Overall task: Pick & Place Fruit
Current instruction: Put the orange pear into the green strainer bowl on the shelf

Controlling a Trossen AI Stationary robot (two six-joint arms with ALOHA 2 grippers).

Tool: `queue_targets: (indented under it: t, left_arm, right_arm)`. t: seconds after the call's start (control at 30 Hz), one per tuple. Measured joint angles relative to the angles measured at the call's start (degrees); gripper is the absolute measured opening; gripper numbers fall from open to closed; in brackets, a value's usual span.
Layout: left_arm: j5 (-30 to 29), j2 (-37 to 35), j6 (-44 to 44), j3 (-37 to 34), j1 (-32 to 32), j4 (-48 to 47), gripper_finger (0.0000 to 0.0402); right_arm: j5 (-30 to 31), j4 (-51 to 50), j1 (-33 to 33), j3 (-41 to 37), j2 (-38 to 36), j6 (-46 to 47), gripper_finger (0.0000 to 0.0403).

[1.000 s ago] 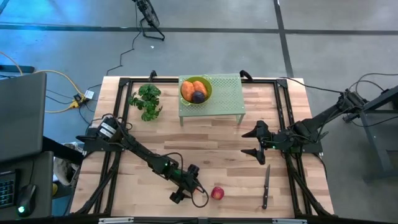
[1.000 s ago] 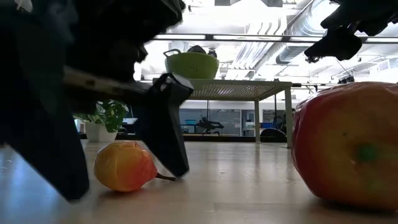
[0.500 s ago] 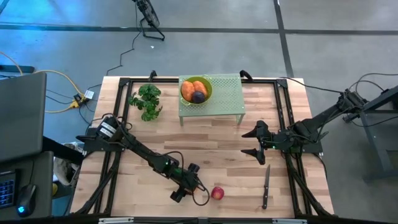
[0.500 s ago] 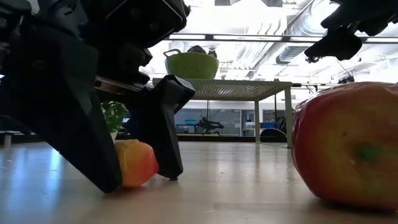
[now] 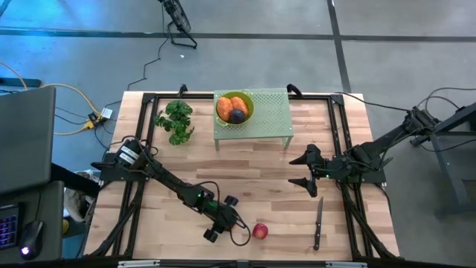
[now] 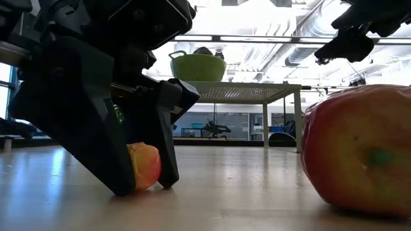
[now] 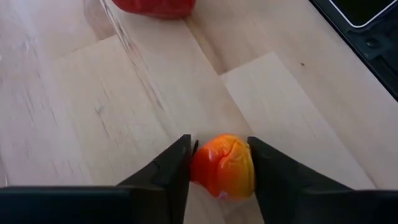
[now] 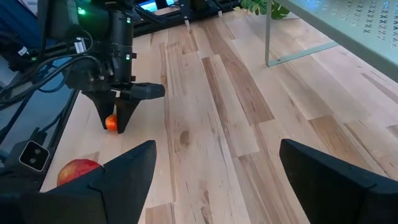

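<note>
A small orange-red fruit (image 7: 222, 167) lies on the wooden table near its near edge, between the fingers of my left gripper (image 7: 221, 171), which is shut on it. In the high view the left gripper (image 5: 227, 221) hides it. A red apple (image 5: 259, 231) lies on the table just right of that gripper. Two orange fruits and a dark purple one sit in a green bowl (image 5: 234, 108) on a pale green stand (image 5: 271, 119) at the far middle. My right gripper (image 5: 296, 170) hangs open above the table's right half, holding nothing. My left gripper pinches the small fruit by its two opposite sides (image 7: 200, 168) between its two fingers (image 6: 96, 147). The fingers slant down onto it from the table's left. The fruit's underside rests on the table (image 6: 212, 205).
A leafy green plant (image 5: 176, 121) stands at the far left. A slim black-handled knife (image 5: 318, 223) lies near the right front. The stand's legs (image 8: 267, 43) and black frame rails (image 5: 145, 141) edge the work area. Bare wood lies between the two arms.
My left gripper has kept its place and shut: its fingers have drawn in from wide apart until they meet both sides of the small fruit, which stays on the table. My right arm has kept still.
</note>
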Motion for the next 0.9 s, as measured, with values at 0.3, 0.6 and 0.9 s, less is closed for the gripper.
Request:
queue_targets:
  t: [0.3, 0.6, 0.9]
  left_arm:
    - [0.6, -2.0, 0.2, -0.2, 0.0, -2.5, 0.0126]
    - [-2.3, -8.9, 3.6, -0.2, 0.0, -6.3, 0.0125]
    - [-9.8, -17.1, 8.2, -0.1, 0.0, -10.1, 0.0125]
  right_arm:
    - [-0.2, 0.0, 0.0, 0.0, 0.0, 0.0, 0.0334]
    - [-0.2, 0.0, 0.0, 0.0, 0.0, 0.0, 0.0334]
    - [-0.2, 0.4, 0.0, 0.0, 0.0, 0.0, 0.0334]
